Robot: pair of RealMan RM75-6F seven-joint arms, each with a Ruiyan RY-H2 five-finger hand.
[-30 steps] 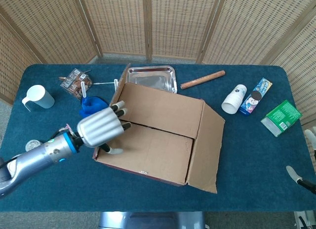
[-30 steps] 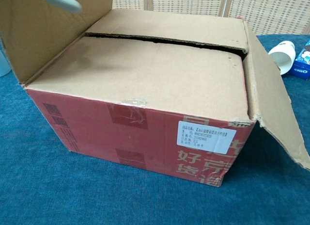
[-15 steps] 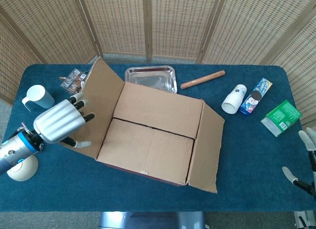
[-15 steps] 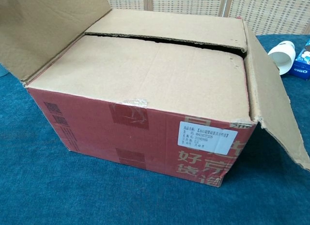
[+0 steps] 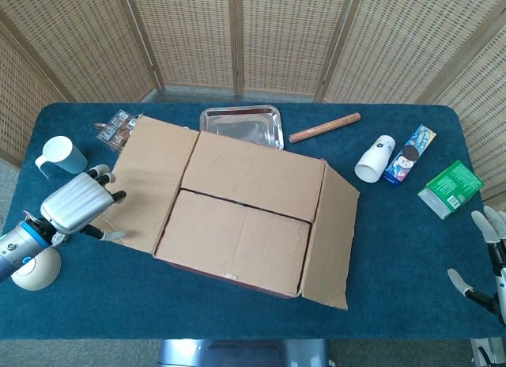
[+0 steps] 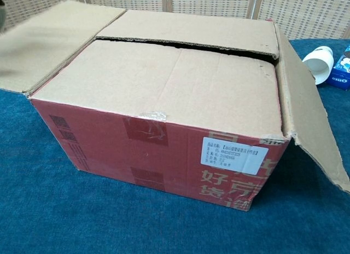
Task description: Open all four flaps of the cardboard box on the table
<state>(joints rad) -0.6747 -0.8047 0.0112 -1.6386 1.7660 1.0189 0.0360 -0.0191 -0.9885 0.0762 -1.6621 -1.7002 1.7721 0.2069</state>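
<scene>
The cardboard box (image 5: 245, 217) stands mid-table, red-sided with a white label in the chest view (image 6: 164, 100). Its left flap (image 5: 150, 181) lies folded out to the left, nearly flat (image 6: 49, 35). The right flap (image 5: 328, 232) hangs open and outward (image 6: 306, 117). The two long flaps, far (image 5: 253, 173) and near (image 5: 237, 240), lie closed with a dark gap between them. My left hand (image 5: 75, 207) sits at the left flap's outer edge, fingers apart, holding nothing. My right hand (image 5: 490, 256) shows at the frame's right edge, fingers spread and empty.
Behind the box lie a metal tray (image 5: 241, 123) and a wooden rolling pin (image 5: 324, 127). A paper cup (image 5: 374, 159), an Oreo box (image 5: 411, 153) and a green box (image 5: 450, 188) sit to the right. A white mug (image 5: 63, 155) and snack packets (image 5: 118, 130) are at the far left.
The left flap swung from upright out to the left and now lies nearly flat. My left hand moved left and down with it. My right hand came further into view.
</scene>
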